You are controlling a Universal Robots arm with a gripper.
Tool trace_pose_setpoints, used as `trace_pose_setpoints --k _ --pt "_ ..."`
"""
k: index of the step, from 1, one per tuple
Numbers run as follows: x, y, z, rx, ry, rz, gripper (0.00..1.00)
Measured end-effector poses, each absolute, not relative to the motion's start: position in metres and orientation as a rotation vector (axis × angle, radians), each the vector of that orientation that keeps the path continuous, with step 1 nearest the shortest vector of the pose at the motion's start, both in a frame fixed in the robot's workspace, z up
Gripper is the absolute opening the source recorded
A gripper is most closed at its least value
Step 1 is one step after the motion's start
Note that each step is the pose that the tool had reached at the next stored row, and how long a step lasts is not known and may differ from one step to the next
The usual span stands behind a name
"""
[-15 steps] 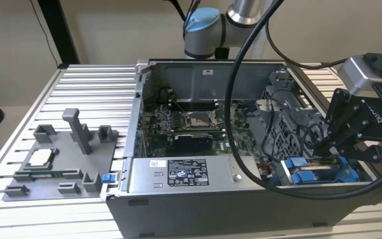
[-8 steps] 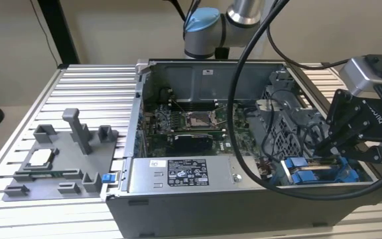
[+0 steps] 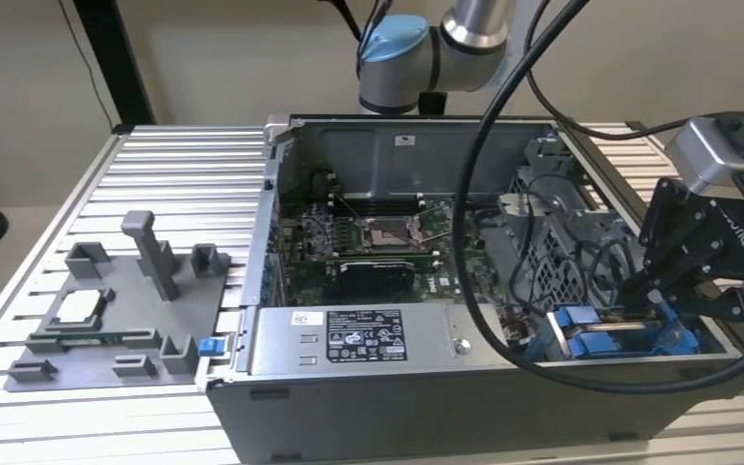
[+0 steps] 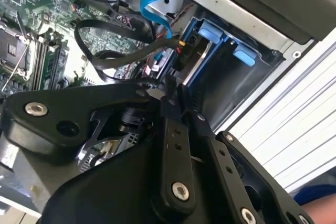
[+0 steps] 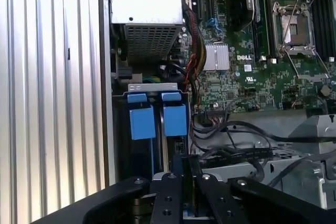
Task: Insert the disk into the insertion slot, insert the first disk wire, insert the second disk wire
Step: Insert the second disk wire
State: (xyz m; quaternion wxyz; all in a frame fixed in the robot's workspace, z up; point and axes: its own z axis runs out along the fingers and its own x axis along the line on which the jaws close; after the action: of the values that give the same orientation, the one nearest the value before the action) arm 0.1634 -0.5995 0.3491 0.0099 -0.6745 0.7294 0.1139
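Observation:
The disk (image 5: 175, 144) stands on edge in the insertion slot (image 5: 152, 86), its blue carrier tabs (image 5: 175, 118) showing at the case's corner. In the second wrist view the disk (image 4: 201, 59) sits between blue rails (image 4: 210, 32). A blue flat wire (image 4: 156, 2) and a black plug with coloured leads (image 4: 181, 43) both end at the disk's edge. My gripper (image 4: 174, 88) hovers just short of that edge, fingers pressed together with nothing clearly between them. The exterior view has the gripper (image 3: 650, 308) right above the blue carrier (image 3: 599, 339).
The open case (image 3: 476, 407) lies on a ribbed aluminium table (image 3: 178, 165). Its grey power-supply box (image 3: 346, 339) runs along the front wall and the motherboard (image 3: 372, 242) is behind. Loose black cables (image 5: 236, 153) cross beside the slot. A grey fixture (image 3: 113, 320) sits at the exterior view's left.

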Motion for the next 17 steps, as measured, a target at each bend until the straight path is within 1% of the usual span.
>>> trace_pose_setpoints --k 17 --pt "0.1664 -0.5994 0.3404 -2.096 2.275 0.363 0.00"
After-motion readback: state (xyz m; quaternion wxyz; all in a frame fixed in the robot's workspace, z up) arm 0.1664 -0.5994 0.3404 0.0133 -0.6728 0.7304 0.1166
